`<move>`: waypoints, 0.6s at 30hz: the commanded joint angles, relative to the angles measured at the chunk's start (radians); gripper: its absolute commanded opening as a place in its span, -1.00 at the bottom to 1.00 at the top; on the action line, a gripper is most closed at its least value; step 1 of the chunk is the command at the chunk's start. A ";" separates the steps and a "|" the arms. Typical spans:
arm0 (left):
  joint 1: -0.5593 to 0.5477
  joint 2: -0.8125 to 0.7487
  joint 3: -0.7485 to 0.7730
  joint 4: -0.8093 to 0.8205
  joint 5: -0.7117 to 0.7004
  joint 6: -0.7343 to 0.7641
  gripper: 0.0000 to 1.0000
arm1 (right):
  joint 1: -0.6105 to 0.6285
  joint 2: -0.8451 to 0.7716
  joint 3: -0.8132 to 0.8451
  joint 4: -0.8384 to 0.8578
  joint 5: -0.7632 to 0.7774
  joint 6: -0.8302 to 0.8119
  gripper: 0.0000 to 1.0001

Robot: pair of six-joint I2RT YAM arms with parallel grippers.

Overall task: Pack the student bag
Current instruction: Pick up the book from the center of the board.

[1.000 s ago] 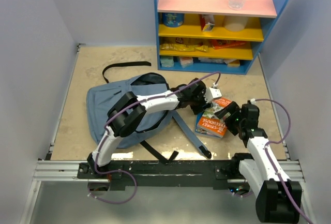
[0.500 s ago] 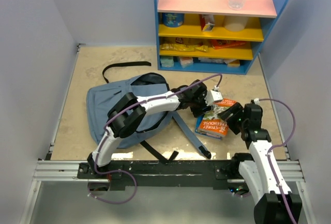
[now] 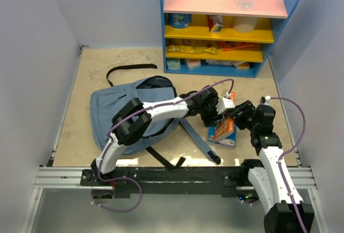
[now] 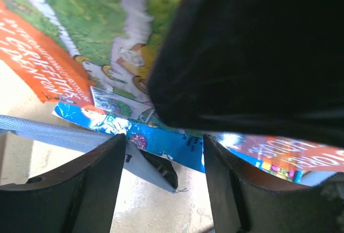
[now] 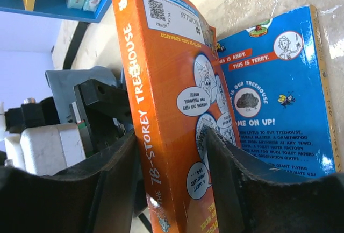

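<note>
One "78-Storey Treehouse" book (image 5: 156, 82) (right hand (image 5: 172, 141))

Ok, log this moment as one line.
right gripper: closing on orange book, stood on edge | left gripper: open beside it | blue book: flat | bag: left of books

Wear white link covers over black joint housings on left arm (image 3: 157, 109) and right arm (image 3: 274, 161); trail thin purple cables (image 3: 215, 83) in loops; end in rounded matte-black fingers (image 5: 110, 190).
</note>
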State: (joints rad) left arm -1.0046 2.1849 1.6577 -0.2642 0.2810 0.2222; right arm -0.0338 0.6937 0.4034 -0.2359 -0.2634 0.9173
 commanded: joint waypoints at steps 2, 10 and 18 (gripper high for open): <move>-0.042 -0.073 -0.015 0.045 0.096 -0.021 0.28 | 0.005 0.050 0.003 -0.043 -0.004 -0.070 -0.05; 0.033 -0.210 0.016 -0.055 0.066 -0.003 0.29 | 0.006 0.067 0.084 -0.195 0.139 -0.213 -0.38; 0.083 -0.468 0.032 -0.368 -0.144 0.115 1.00 | 0.006 0.061 0.048 -0.138 0.076 -0.170 -0.75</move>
State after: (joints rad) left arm -0.9264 1.8858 1.6672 -0.4648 0.2806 0.2642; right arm -0.0326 0.7628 0.4442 -0.3885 -0.1547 0.7547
